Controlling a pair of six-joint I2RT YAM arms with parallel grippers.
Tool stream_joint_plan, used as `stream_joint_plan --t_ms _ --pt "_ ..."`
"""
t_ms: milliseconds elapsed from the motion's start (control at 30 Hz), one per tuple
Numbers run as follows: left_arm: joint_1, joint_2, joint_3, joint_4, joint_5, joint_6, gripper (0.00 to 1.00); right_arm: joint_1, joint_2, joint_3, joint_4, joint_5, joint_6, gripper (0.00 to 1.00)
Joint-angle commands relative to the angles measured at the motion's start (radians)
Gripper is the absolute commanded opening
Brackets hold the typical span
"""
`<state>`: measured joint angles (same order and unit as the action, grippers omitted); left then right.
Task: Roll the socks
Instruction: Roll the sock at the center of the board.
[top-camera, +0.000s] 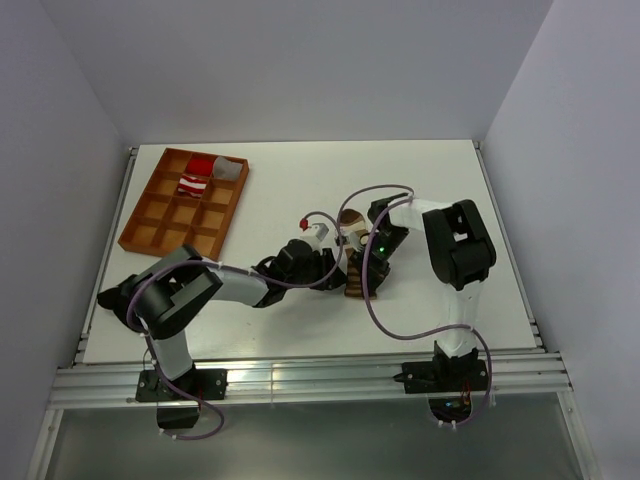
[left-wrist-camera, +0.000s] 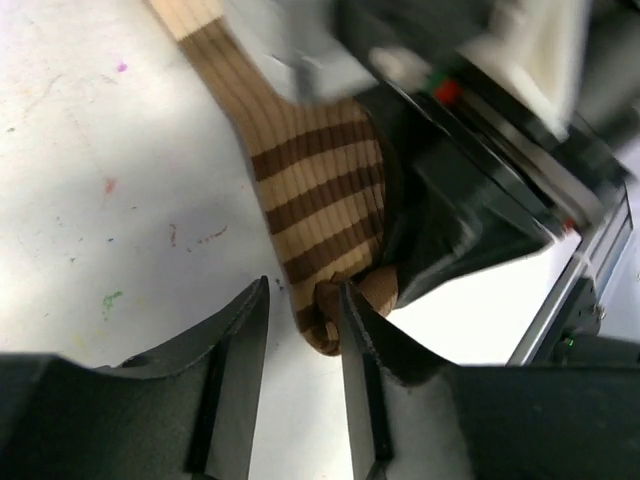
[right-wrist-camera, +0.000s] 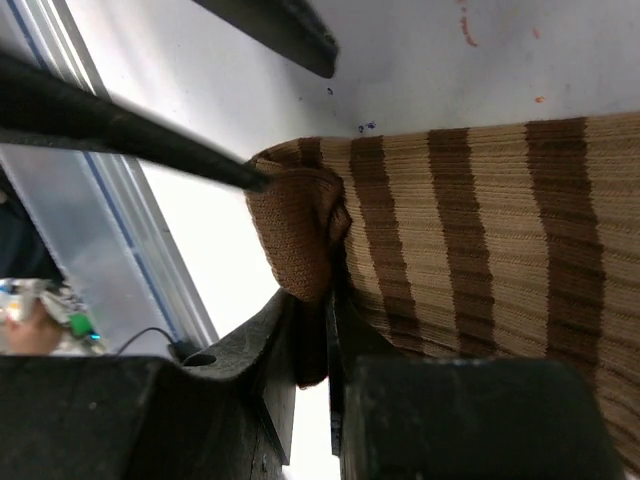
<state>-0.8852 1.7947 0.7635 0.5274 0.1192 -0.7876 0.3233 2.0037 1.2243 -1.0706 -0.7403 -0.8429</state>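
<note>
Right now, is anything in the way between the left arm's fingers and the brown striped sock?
Nothing visible does. The tip of the brown-and-tan sock sits between the open left fingers; the right fingers pinch the same end close by.

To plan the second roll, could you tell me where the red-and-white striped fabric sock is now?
In the top view, the red-and-white striped sock lies at the far left, toward the back of the orange-brown divided tray.

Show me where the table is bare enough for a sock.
Bare: the back strip of the table from the tray to the right edge, and the right side beyond the right arm. Crowded: the middle, where left gripper and right gripper meet on the brown sock, and front left, under the left arm.
</note>
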Motion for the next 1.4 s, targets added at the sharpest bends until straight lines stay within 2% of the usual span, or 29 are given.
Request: stream_joint_plan --t_ms 0,200,500,800,967,1133,1167,1200,1333,1367 --pt "-0.012 -0.026 -0.026 0.218 0.039 0.097 0.41 -0.010 0.044 0.035 -0.003 0.006 0.025 0.13" --pt "-0.012 0.046 -0.032 0.362 0.148 0.087 0.44 -0.026 0.093 0.069 -0.032 -0.005 0.038 0.13" --pt "-0.012 0.143 -0.003 0.393 0.210 0.099 0.43 -0.043 0.127 0.098 -0.057 -0.007 0.041 0.13" --pt "-0.018 0.164 -0.013 0.365 0.224 0.116 0.43 -0.066 0.138 0.123 -0.063 0.001 0.057 0.13" --pt "-0.023 0.184 0.008 0.292 0.212 0.114 0.35 -0.070 0.135 0.124 -0.055 0.007 0.064 0.13" --pt "-0.029 0.207 0.062 0.186 0.194 0.088 0.17 -0.069 0.098 0.101 -0.025 0.028 0.077 0.15" --pt "-0.029 0.213 0.071 0.124 0.172 0.077 0.05 -0.070 0.074 0.092 -0.003 0.042 0.082 0.19" --pt "-0.029 0.218 0.092 0.099 0.169 0.062 0.01 -0.070 0.058 0.077 0.010 0.045 0.090 0.21" --pt "-0.026 0.236 0.148 -0.061 0.140 0.013 0.00 -0.072 -0.041 0.026 0.081 0.064 0.125 0.36" --pt "-0.026 0.247 0.163 -0.105 0.129 0.002 0.00 -0.072 -0.092 0.015 0.115 0.070 0.134 0.43"
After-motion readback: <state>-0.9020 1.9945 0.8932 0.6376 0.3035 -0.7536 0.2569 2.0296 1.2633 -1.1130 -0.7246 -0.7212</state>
